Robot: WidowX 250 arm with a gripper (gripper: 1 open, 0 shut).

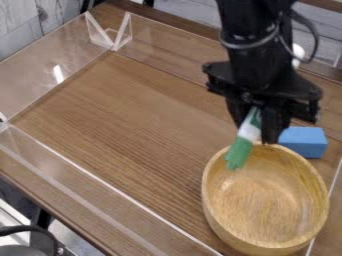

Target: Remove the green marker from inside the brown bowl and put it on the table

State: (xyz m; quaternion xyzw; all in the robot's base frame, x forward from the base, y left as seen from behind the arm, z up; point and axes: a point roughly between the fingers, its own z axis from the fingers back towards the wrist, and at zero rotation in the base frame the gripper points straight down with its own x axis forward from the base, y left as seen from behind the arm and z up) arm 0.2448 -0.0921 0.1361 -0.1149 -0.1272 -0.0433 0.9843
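We saw the black robot arm (254, 40) reaching down from the top of the picture toward the right side of the table (120, 110). Its gripper (258, 122) pointed mostly downward, and its claw was squeezed together on the green marker (242, 147). The marker's white upper part sat between the fingers (271, 118), and its dark green end hung down and slanted a little to the left. That green end was up in the air, above the back-left part of the rim of the brown bowl (266, 203). We could not see it touching the bowl or the table.

The bowl sat at the right front of the table, wide and round, with light wood grain inside. Nothing lay in the part of the bowl we could see. A blue block (306, 141) lay on the table just behind the bowl, on the right, close to the gripper. Clear plastic walls (54, 60) stood around the table's edge.
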